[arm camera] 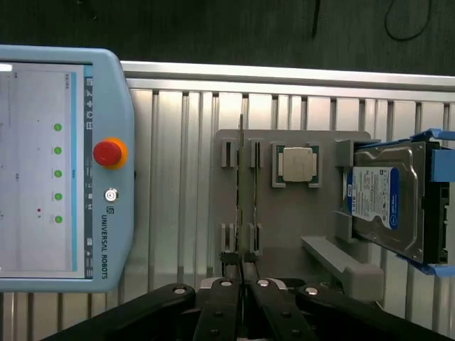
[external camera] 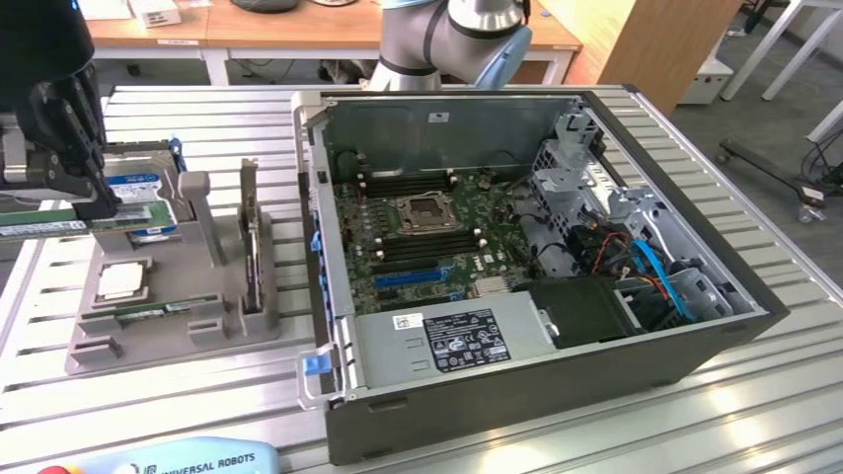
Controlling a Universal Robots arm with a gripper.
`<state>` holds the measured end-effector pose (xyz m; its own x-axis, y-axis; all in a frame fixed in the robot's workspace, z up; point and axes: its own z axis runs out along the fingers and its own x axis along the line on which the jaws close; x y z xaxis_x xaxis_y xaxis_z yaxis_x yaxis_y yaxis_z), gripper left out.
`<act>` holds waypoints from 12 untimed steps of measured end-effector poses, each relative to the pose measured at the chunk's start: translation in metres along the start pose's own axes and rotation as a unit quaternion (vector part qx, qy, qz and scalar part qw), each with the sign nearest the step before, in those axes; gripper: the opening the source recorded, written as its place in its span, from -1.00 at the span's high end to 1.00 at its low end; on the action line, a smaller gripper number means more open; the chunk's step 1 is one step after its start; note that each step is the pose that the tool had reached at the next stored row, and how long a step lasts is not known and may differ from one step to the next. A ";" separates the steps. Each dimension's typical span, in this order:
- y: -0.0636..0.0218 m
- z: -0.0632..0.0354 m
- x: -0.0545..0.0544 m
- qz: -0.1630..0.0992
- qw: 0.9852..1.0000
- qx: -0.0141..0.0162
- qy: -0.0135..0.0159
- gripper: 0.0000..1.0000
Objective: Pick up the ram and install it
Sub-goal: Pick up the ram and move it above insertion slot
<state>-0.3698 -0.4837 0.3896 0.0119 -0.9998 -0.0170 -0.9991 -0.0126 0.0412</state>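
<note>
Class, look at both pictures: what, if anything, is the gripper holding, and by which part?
The gripper is shut on the ram stick, pinching its two flat faces, seemingly near its middle; the rest juts out on both sides of the fingertips.

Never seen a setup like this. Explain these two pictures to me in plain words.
This is a robot arm at a slatted metal table. One picture looks at the scene from outside. The other comes from a camera on the arm's wrist, looking past its gripper. On the table sit an open computer case, a grey holder and a blue control tablet. The holder carries a hard drive, a processor chip and a spare ram stick. The gripper is shut on another ram stick, seen edge-on from the wrist.
</note>
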 end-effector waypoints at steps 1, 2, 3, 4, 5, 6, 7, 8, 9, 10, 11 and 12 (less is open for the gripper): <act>0.0000 0.0001 0.000 0.000 1.000 0.000 0.000 0.77; -0.0001 0.0000 0.000 0.000 1.000 0.000 0.000 0.77; 0.0000 0.0001 0.000 0.000 1.000 0.000 0.000 0.77; 0.0000 0.0000 0.000 0.000 1.000 0.000 0.000 0.77; 0.0000 0.0000 0.000 0.000 1.000 0.000 0.000 0.77; 0.0000 0.0000 0.000 0.000 1.000 0.000 0.000 0.77; 0.0000 0.0000 0.000 0.000 1.000 0.000 0.000 0.77; 0.0000 0.0000 0.000 0.000 1.000 0.000 0.000 0.77; 0.0000 0.0000 0.000 0.000 1.000 0.000 0.000 0.77; 0.0000 0.0000 0.000 0.000 1.000 0.000 0.000 0.77; 0.0000 0.0000 0.000 0.000 1.000 0.000 0.000 0.77; 0.0000 0.0000 0.000 0.000 1.000 0.000 0.000 0.77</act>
<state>-0.3698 -0.4837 0.3896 0.0119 -0.9998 -0.0170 -0.9991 -0.0126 0.0412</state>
